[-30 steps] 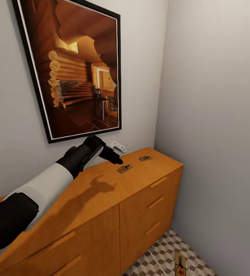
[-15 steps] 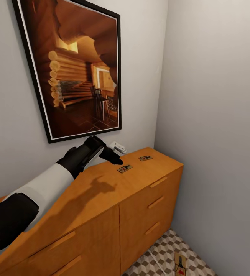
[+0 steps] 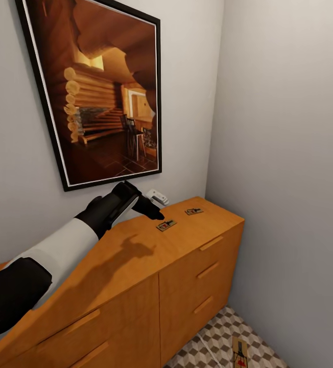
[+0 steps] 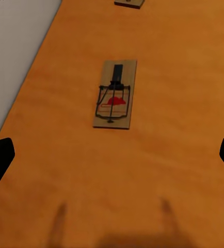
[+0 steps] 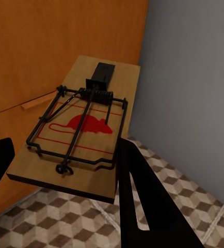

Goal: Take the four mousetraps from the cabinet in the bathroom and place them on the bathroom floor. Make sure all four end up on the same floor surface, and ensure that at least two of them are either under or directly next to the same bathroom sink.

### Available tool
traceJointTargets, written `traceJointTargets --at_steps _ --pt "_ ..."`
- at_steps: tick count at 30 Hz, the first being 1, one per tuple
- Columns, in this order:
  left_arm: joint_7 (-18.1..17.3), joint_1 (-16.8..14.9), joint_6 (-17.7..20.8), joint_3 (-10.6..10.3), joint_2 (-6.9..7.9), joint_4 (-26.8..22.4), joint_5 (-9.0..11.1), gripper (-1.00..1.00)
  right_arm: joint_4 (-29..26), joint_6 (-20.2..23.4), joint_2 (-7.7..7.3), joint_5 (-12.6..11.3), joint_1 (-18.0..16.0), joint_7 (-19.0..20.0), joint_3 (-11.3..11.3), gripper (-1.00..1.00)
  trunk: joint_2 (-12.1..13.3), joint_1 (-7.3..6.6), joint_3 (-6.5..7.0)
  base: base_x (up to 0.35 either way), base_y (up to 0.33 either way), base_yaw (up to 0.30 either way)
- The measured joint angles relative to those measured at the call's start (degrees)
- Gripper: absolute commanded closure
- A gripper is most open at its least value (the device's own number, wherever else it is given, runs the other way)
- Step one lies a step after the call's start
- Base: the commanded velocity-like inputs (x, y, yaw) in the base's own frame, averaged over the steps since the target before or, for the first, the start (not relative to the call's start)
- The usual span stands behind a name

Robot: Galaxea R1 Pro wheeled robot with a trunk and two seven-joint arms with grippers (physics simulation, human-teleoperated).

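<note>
Left fingers [image 3: 153,212] still spread above mousetrap [image 3: 166,224], nothing moved

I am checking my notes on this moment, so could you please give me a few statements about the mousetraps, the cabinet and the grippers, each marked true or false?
1. Two mousetraps lie on the cabinet top: the nearer mousetrap and the farther mousetrap. True.
2. The left gripper is shut on the nearer mousetrap. False: in the left wrist view its fingers stand wide apart, with the trap lying free ahead of them.
3. The right gripper holds a mousetrap above the bathroom floor. True.
4. A cabinet drawer stands pulled open. False: the drawer fronts in the head view sit flush.
5. The framed picture hangs on the wall above the cabinet. True.
</note>
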Motion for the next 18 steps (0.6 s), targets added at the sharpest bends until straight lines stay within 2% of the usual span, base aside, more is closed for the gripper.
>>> traceJointTargets --at_steps 18 --pt "0.00 0.76 -0.01 -0.01 -0.07 0.00 0.00 -1.00 0.00 0.00 0.00 0.01 0.00 0.00 0.00 1.00 0.00 0.00 0.00 0.001 0.000 0.000"
